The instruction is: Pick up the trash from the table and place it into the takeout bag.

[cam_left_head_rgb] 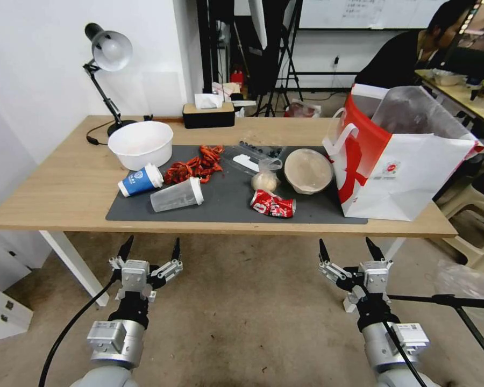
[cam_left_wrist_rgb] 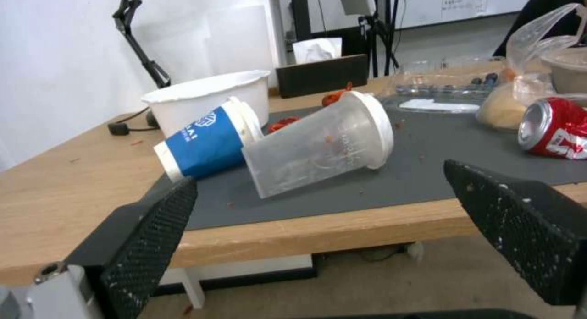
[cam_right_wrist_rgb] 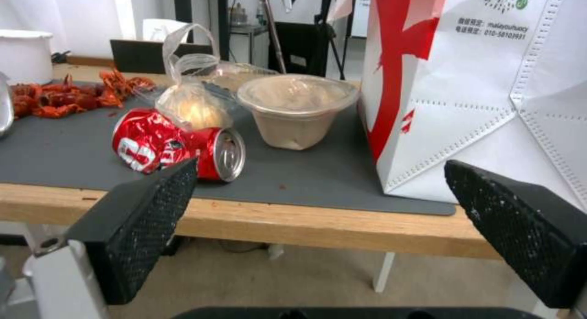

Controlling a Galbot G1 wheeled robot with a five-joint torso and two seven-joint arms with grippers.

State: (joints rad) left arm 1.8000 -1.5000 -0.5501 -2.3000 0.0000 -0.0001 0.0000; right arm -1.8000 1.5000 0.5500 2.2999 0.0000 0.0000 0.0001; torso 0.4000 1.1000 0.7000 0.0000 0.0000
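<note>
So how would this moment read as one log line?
left pincer: open, above table height | right pincer: open, same | trash: on mat | takeout bag: upright

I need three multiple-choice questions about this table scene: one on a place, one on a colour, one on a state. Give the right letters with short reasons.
1. Where does the takeout bag stand on the table?
A. robot's right end
B. robot's left end
C. middle

2. What colour is the crushed can?
A. green
B. red
C. yellow

3. How are the two grippers?
A. both shut on cups
B. one holds the can
C. both open, empty

Key: 1 A, the bag stands on the right end. 2 B, the can is red with white lettering. 3 C, the left gripper and right gripper are spread before the table edge.
</note>
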